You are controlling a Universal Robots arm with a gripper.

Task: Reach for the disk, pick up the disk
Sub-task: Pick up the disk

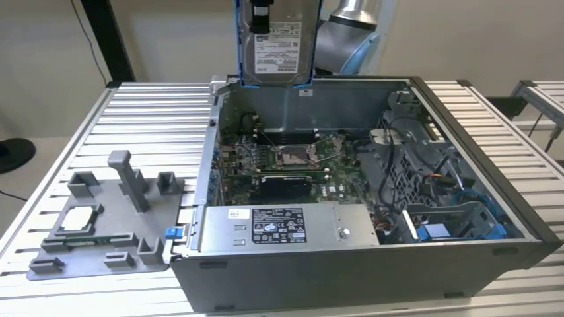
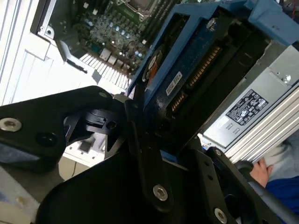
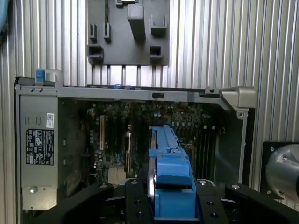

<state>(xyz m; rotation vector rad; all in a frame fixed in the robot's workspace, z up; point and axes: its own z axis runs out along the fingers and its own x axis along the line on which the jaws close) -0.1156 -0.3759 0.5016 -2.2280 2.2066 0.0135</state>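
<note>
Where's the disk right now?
The disk is held upright in the gripper, at the exterior view's top middle, above the open computer case near its far wall, over the motherboard.

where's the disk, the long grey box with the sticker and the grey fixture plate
disk (image 1: 277, 49): exterior view, on its white label
long grey box (image 1: 352, 228): exterior view, bare metal beside its sticker
grey fixture plate (image 1: 123, 231): exterior view, its flat base

1 disk (image 1: 277, 49), 1 PC case (image 1: 352, 277) (open), 1 grey jig (image 1: 115, 241).
</note>
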